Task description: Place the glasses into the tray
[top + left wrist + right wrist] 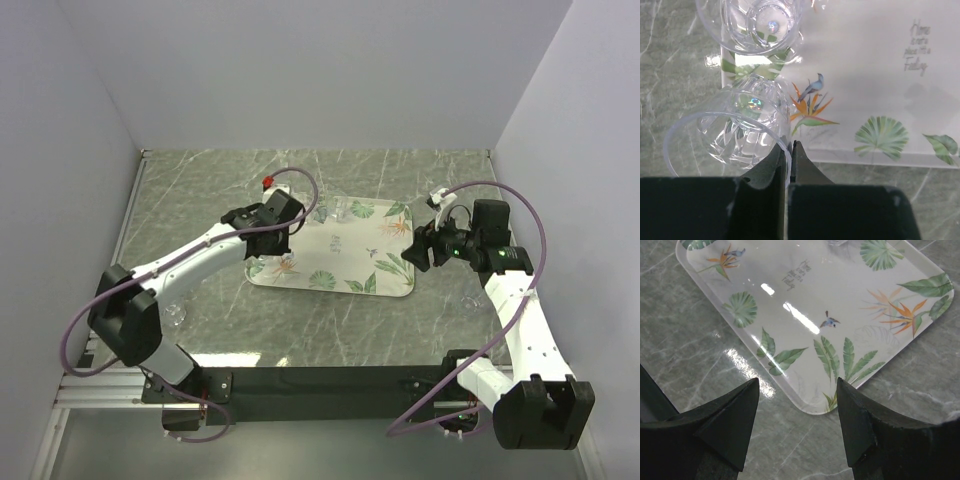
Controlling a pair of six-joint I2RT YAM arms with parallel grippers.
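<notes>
Glasses [757, 22] show as small, clear, colourless cups with round rims and faceted walls, visible mostly as glints and edges. One of them, the pinched glass [730, 135], is tilted with its mouth toward the left wrist camera. Its rim wall is clamped between the nearly closed fingers of the left end effector [789, 145]. It hangs over a corner of the tray [865, 75], partly above the leaf print and partly above the grey marbled table [670, 60]. Whether it touches the tray cannot be told.

Just beyond it, a second glass seen from above stands at the tray's edge. The two look close enough to touch, though that is unclear.

The tray is cream-white with rounded corners, printed with green leaves, orange flowers and a small bird.

The right end effector [797, 385] is spread wide and holds nothing, hovering above another corner of the tray, well apart from the pinched glass.

In the overhead view, a faint round glint on the table beside the left arm looks like a loose glass [175, 315].
</notes>
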